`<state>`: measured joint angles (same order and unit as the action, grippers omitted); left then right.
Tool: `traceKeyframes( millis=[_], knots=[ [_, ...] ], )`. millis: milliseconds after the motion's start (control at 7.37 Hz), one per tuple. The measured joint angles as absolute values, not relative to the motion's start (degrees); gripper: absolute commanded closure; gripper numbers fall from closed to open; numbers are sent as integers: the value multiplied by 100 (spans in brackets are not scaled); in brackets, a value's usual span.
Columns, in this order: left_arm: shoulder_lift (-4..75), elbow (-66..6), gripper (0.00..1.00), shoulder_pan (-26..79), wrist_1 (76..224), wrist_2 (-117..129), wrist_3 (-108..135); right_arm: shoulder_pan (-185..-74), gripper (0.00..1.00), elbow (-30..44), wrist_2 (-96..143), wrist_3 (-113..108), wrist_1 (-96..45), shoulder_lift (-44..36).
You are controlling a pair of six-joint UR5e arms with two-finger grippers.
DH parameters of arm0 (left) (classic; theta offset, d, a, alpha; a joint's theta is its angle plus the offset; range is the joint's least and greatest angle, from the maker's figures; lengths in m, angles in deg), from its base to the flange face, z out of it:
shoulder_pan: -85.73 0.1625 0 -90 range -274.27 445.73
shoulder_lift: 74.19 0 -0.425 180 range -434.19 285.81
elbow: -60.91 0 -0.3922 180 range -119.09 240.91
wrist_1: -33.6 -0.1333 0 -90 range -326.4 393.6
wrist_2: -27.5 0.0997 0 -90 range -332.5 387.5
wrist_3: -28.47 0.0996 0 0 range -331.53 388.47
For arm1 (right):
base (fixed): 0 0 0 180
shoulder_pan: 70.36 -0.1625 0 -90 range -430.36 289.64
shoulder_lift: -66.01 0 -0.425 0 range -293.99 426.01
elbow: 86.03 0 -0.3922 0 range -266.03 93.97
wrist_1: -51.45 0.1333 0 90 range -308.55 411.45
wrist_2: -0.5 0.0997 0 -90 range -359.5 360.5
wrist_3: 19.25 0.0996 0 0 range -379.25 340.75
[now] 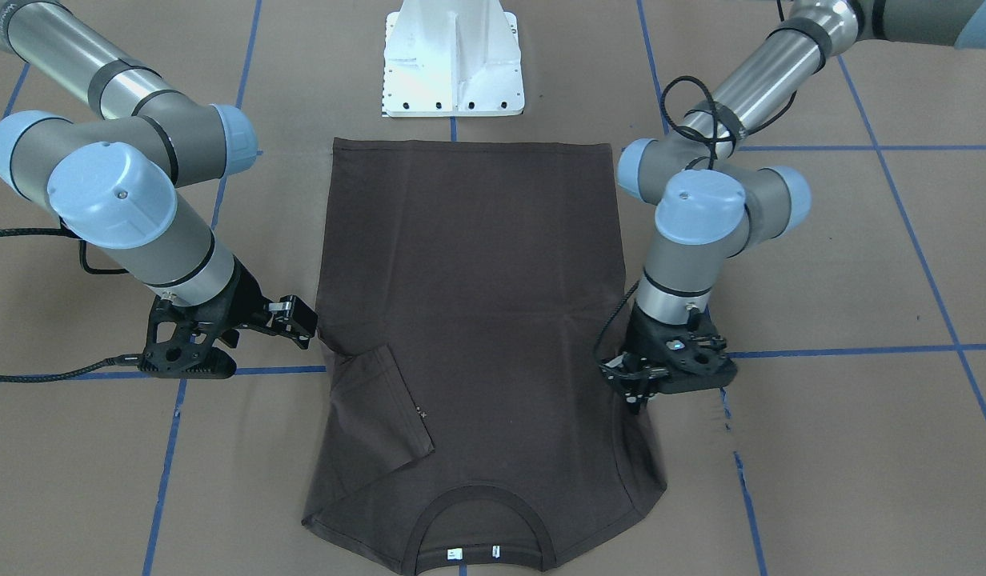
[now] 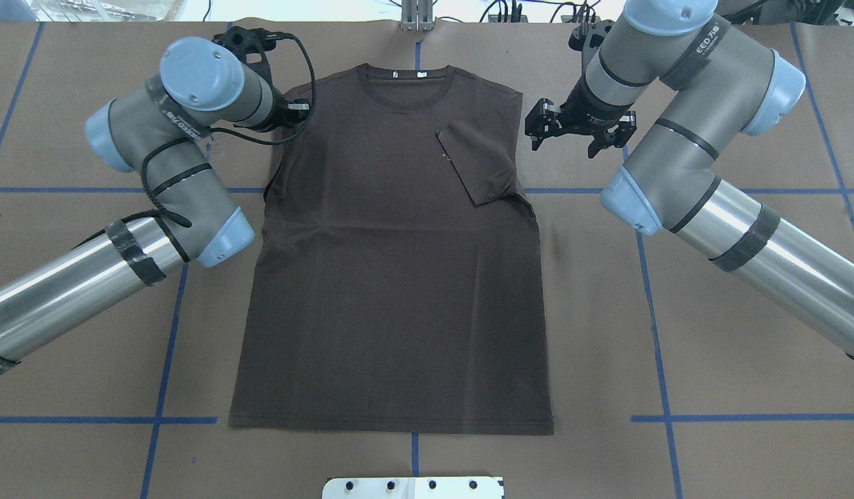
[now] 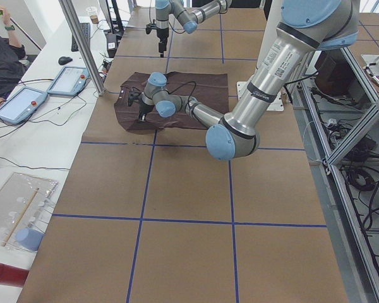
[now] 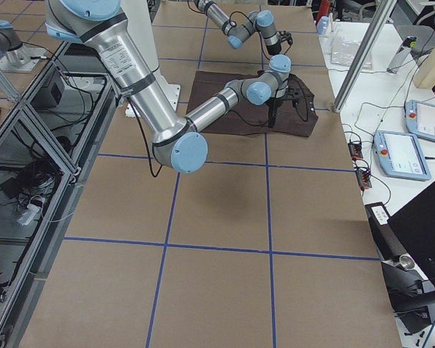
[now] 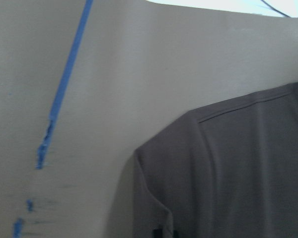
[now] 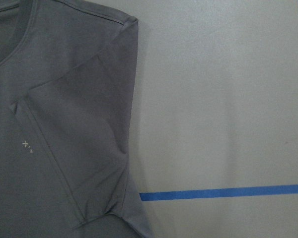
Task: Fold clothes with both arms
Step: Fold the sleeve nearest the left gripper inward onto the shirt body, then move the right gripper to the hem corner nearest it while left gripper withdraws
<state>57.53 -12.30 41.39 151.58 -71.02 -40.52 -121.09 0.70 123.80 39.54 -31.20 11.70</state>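
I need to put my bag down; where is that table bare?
The table is bare at both ends, well away from the T-shirt. Crowded: its shoulders, flanked by the left gripper and right gripper.

Brown paper-covered table (image 2: 746, 312), gridded with blue tape (image 2: 746, 418). White pedestal (image 1: 453, 68) with bolt holes at near edge, centre. Metal post (image 3: 82, 44) upright at far edge. Beyond far edge, white bench (image 3: 44, 145): two pendants (image 3: 74, 80) side by side, mouse (image 3: 64, 60) just beyond, then keyboard (image 3: 83, 35) and cup (image 3: 91, 11). Person (image 3: 1, 63) in black at bench, arm raised. Toward left end: clear plastic bag (image 3: 22, 205), red cylinder (image 3: 6, 274). Toward right end: black laptop (image 4: 424, 225).
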Motion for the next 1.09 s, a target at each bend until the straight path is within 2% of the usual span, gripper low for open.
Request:
traceKeyframes(
  millis=[136, 271, 814, 949, 1085],
  knots=[
    [6065, -959, 60, 4315, 15164, -7095, -4247, -12109, 0, 71, 12376, 3950, -3116, 1162],
    [6272, -773, 1, 4462, 15178, -7089, -4387, -12107, 0, 72, 12372, 3949, -3112, 1159],
    [6360, -681, 0, 4606, 15352, -7161, -4407, -12103, 0, 93, 12371, 3997, -3103, 1144],
    [6217, -915, 0, 4601, 15321, -7387, -4343, -12063, 0, 205, 12371, 4028, -3101, 1070],
    [5834, -1502, 0, 4593, 15173, -7648, -4223, -11898, 0, 556, 12281, 4157, -3100, 797]
  ],
)
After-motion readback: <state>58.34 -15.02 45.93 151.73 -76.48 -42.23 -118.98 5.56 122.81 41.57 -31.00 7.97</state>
